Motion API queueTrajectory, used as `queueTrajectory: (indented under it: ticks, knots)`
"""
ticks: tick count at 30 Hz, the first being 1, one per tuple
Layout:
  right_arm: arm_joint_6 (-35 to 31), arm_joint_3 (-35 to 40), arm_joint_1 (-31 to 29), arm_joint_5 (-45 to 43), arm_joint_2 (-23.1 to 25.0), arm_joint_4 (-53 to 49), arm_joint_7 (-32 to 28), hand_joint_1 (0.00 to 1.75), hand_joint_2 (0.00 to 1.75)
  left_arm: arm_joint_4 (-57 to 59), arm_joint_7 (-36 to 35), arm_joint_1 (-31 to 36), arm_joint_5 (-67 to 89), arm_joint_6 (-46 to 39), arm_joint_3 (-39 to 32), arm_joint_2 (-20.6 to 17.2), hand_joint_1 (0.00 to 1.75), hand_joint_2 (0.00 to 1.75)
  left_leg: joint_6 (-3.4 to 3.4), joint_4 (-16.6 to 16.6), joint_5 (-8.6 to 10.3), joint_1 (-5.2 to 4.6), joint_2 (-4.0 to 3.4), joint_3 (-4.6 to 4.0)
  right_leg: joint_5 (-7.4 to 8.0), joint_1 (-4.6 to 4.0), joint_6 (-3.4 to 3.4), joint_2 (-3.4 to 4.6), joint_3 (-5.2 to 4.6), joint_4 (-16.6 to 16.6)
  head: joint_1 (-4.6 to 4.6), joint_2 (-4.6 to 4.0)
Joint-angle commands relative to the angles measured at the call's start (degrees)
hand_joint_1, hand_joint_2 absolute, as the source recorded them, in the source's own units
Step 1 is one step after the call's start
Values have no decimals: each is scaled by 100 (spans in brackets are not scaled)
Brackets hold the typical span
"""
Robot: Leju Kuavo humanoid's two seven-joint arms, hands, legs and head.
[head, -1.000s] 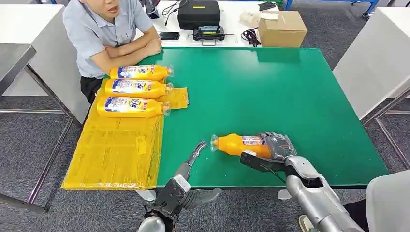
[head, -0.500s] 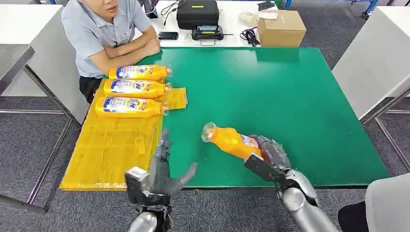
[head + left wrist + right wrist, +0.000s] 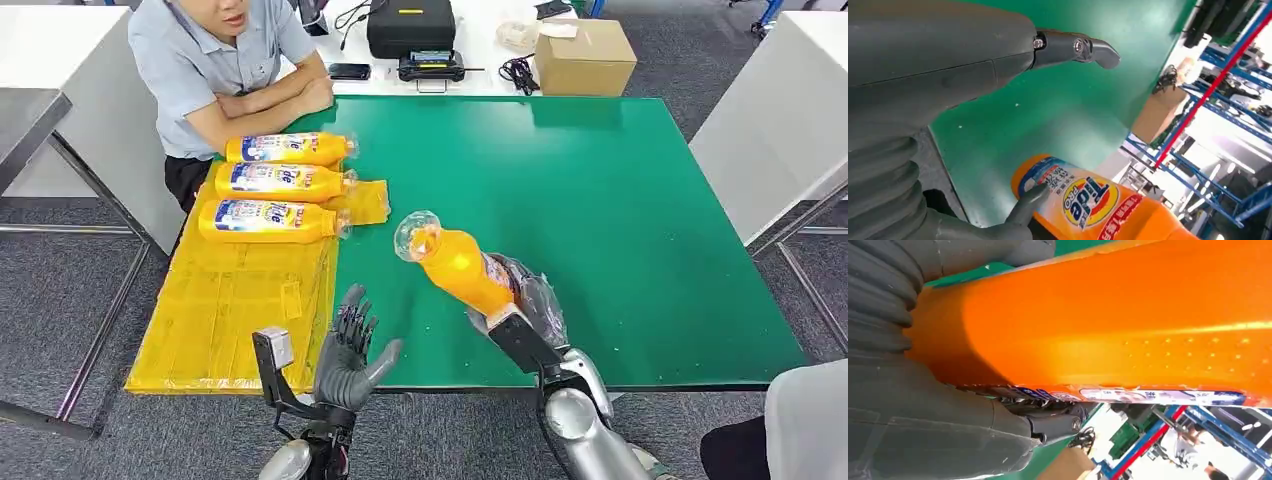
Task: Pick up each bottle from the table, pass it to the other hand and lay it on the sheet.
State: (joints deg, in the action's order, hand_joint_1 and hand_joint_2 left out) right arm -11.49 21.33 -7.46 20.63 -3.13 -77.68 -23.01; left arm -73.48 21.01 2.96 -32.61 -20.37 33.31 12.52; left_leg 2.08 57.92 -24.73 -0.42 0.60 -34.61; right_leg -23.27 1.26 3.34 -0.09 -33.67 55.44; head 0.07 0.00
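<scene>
My right hand (image 3: 525, 305) grips an orange bottle (image 3: 460, 265) by its base and holds it lifted and tilted over the green table (image 3: 600, 190), its clear cap toward the far left. The same bottle (image 3: 1108, 325) spans the right wrist view, and its label end (image 3: 1088, 200) shows in the left wrist view. My left hand (image 3: 350, 345) is raised near the table's front edge, fingers spread, holding nothing, a short way left of the bottle. Three orange bottles (image 3: 270, 185) lie side by side on the far end of the yellow sheet (image 3: 235, 310).
A person (image 3: 215, 60) sits at the table's far left corner with arms folded on it. Behind the table are a black case (image 3: 410, 25), a phone (image 3: 350, 72) and a cardboard box (image 3: 585, 55). White tables stand at either side.
My right hand lifted the bottle off the table and tilted it up and to the left. My left hand moved sideways and turned upright with fingers spread.
</scene>
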Motion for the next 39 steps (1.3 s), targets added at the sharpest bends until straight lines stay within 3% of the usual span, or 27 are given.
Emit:
queueTrajectory:
  ticks: [1,10,30,39]
  knots:
    - [-50,222,-549,74,86,693,49,175,175,396,196,444,358,-14,510,-207,0,175,-13,-4,-5,6,-15,19,-2,-7,-16,11,15,-4,0,0]
    - [29,590,-918,412,218,1457,385,175,175,978,387,838,906,-576,514,-16,0,175,-8,-4,-3,9,-12,13,2,-10,-11,9,10,-7,0,0]
    - [337,1099,-1080,339,271,1377,128,175,175,1208,603,1087,605,-257,-144,368,0,175,-13,5,-10,11,-14,14,-6,-13,-17,9,12,2,0,0]
    - [539,1175,-1209,219,386,1638,56,175,175,993,616,1126,746,-94,-112,240,0,175,-16,4,-12,11,-26,15,-4,-13,-19,21,10,3,0,0]
